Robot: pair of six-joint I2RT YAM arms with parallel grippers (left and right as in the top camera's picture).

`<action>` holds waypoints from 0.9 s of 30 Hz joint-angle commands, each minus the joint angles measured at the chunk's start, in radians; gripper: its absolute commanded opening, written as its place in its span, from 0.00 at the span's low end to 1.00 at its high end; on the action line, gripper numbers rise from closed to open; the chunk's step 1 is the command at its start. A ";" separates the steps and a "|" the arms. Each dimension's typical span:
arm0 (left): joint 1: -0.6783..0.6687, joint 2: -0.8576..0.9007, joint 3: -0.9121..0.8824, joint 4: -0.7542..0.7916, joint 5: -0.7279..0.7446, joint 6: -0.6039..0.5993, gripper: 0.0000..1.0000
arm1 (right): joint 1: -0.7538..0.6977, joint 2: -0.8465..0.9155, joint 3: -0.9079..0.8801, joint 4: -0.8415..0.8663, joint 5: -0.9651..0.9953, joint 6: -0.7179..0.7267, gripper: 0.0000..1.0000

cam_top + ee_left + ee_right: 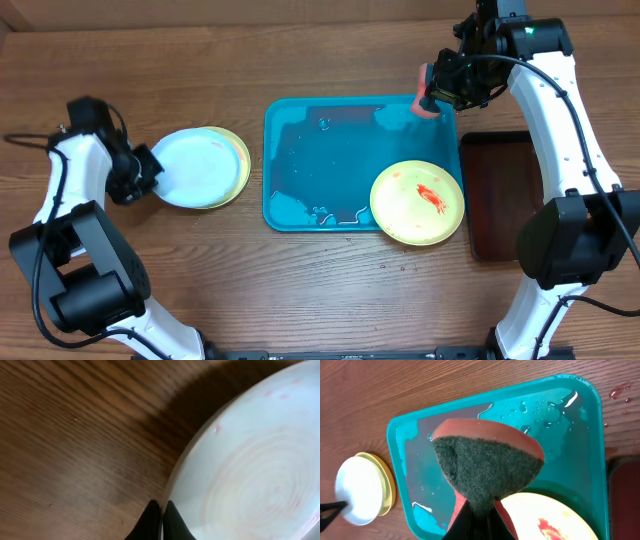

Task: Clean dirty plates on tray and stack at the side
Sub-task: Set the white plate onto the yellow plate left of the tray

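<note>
Robot lab bench: wood-grain table [330, 290], white left arm [60, 190] and right arm [575, 130] mounted at edge, loose cable [25, 140].

The large tray [300, 150] sits mid-frame overhead, a plate [417, 203] in its lower right corner. Left of it on the table [330, 290], an upper plate [193, 168] lies on a lower plate [240, 160]. A narrower tray [497, 190] lies just right; a sponge [428, 101] hangs over the large tray's upper right corner.

A narrow dark brown-red tray [490, 200] is lying along the right edge of the wooden table [330, 290], while an orange sponge [428, 103] with a green scouring face is hanging above the far-right part
</note>
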State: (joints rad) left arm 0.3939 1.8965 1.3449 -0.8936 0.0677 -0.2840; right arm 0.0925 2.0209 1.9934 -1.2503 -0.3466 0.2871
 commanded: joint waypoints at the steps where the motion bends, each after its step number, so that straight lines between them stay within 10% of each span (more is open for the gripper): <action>1: -0.017 -0.008 -0.084 0.093 0.033 0.014 0.04 | 0.003 -0.005 0.005 0.002 0.005 -0.007 0.04; 15: -0.116 -0.008 -0.020 0.084 0.055 0.039 0.43 | 0.003 -0.005 0.005 0.002 0.005 -0.007 0.04; 27: -0.404 -0.015 0.278 -0.098 0.140 0.048 0.53 | 0.003 -0.005 0.005 0.002 0.013 -0.007 0.04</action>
State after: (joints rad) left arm 0.0799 1.8965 1.5902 -0.9886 0.1238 -0.2535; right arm 0.0925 2.0209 1.9934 -1.2507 -0.3386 0.2874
